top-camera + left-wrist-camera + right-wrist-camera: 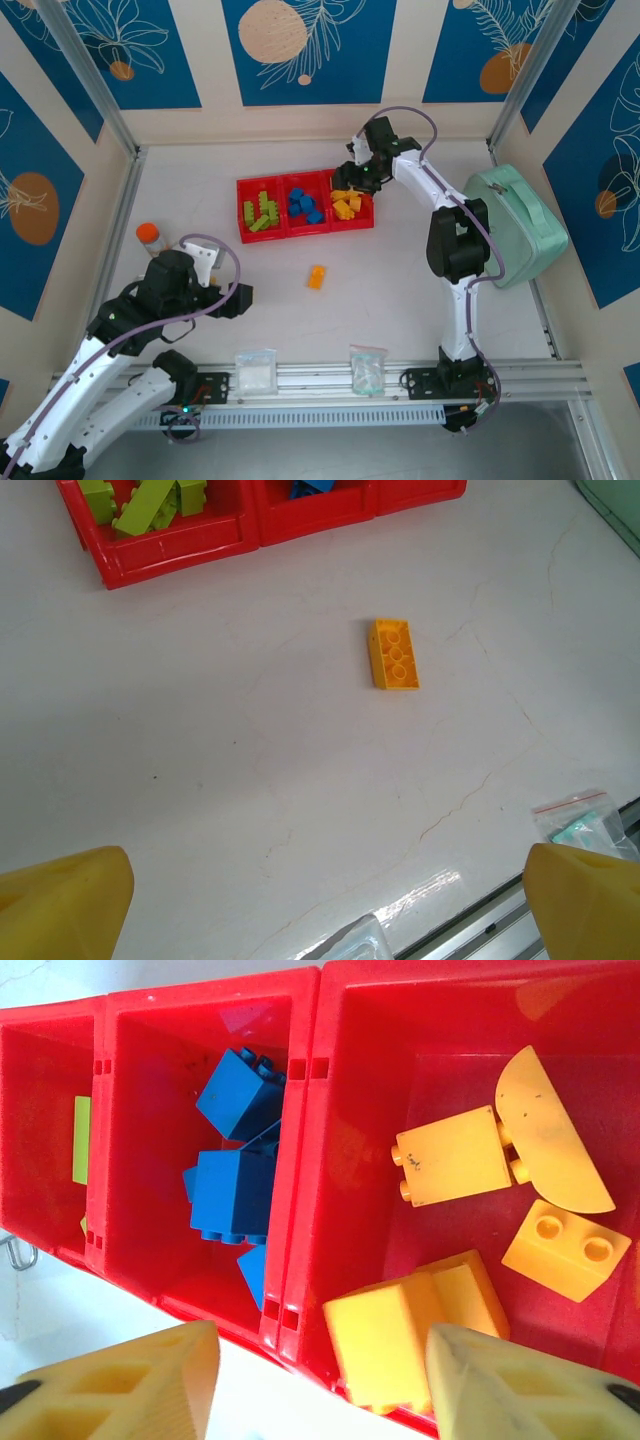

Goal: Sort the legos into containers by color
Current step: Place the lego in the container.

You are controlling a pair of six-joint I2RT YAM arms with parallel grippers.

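The containers are three joined red bins. Lime green legos lie in the left bin, blue ones in the middle, yellow-orange ones in the right. My right gripper hovers over the right bin, open. In the right wrist view its gripper has its fingers spread wide, and a yellow brick lies loose in the bin below them. One yellow-orange brick lies alone on the table. My left gripper is open, well short of that brick.
A small orange-capped bottle stands at the left. A mint-green case sits by the right wall. Two clear bags lie at the near edge by the rail.
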